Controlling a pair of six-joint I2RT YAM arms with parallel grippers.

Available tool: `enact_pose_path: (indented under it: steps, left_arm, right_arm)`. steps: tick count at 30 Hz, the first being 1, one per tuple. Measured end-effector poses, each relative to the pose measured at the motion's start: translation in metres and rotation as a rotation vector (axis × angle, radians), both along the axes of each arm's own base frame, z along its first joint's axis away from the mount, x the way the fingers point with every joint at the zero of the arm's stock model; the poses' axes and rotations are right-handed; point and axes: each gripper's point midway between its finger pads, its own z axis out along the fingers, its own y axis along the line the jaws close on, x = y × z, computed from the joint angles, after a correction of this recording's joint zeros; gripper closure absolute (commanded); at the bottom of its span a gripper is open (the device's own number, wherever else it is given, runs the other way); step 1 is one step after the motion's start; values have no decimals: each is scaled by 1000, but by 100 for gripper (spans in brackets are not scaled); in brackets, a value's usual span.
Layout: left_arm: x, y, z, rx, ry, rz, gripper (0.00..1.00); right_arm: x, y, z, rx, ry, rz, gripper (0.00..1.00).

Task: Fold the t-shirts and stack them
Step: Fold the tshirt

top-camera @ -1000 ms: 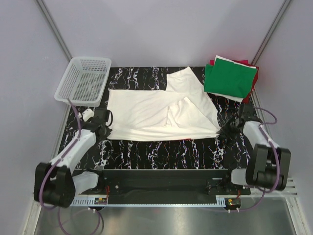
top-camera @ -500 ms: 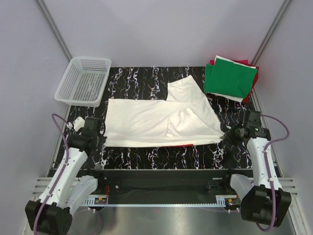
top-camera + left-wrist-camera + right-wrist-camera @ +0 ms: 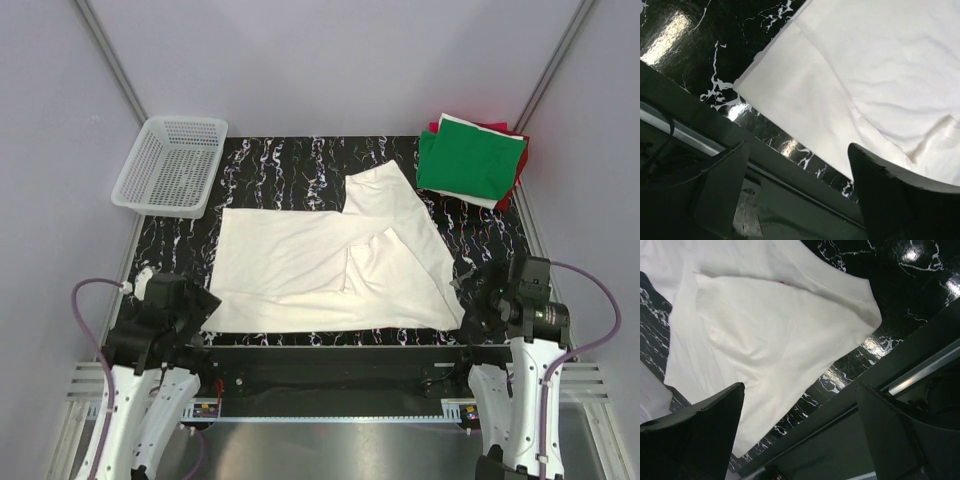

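A cream-white t-shirt (image 3: 320,265) lies spread flat on the black marbled table (image 3: 290,155), one sleeve (image 3: 385,195) reaching toward the back. My left gripper (image 3: 200,305) hovers open just off the shirt's near left corner (image 3: 742,86), nothing between its fingers (image 3: 722,187). My right gripper (image 3: 478,298) stands open beside the near right corner (image 3: 872,315), its fingers (image 3: 697,437) empty. In both wrist views the shirt's cloth (image 3: 875,75) (image 3: 765,330) lies beyond the fingertips, untouched. A folded green t-shirt (image 3: 470,155) tops a stack at the back right, red (image 3: 497,128) and white (image 3: 480,198) edges showing beneath.
A white mesh basket (image 3: 170,165) stands at the back left corner. The black front rail (image 3: 330,360) runs along the near edge just below the shirt's hem. Grey walls close in both sides and the back.
Both grippers dragged the shirt's near corners toward the front edge, then opened and let go. Both arms have drawn back toward their bases.
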Motion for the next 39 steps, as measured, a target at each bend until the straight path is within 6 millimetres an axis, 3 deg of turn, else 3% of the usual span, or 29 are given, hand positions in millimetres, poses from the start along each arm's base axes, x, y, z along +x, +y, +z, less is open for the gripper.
enact_pose_path:
  steps: [1, 4, 9, 12, 16, 24, 27, 33, 35, 39]
  left_arm:
    - [-7, 0, 10, -6, -30, -13, 2]
    - [-9, 1, 41, -5, -152, -47, 1]
    - [13, 1, 82, 100, -231, -192, 1]
    - [42, 0, 94, 178, -229, -267, 1]
    - [64, 0, 90, 245, -244, -335, 1]
    - [77, 2, 87, 297, -285, -367, 1]
    - [78, 5, 87, 304, -290, -356, 1]
    - [77, 9, 96, 314, -337, -329, 1]
    - [78, 9, 97, 316, -348, -325, 1]
    - [78, 10, 94, 317, -343, -325, 1]
  right_arm:
    - [-1, -2, 7, -16, -13, -9, 0]
    - [1, -10, 33, -68, -92, -22, 0]
    - [30, -2, 75, -89, -236, 117, 4]
    - [71, 4, 91, -56, -256, 230, 7]
    - [138, 9, 99, -66, -240, 360, 6]
    - [299, 76, 128, -214, -339, 667, 7]
    - [349, 90, 115, -267, -354, 718, 8]
    - [431, 120, 53, -375, -336, 812, 8]
    - [449, 129, 31, -400, -337, 831, 8]
    - [459, 134, -9, -450, -297, 852, 11]
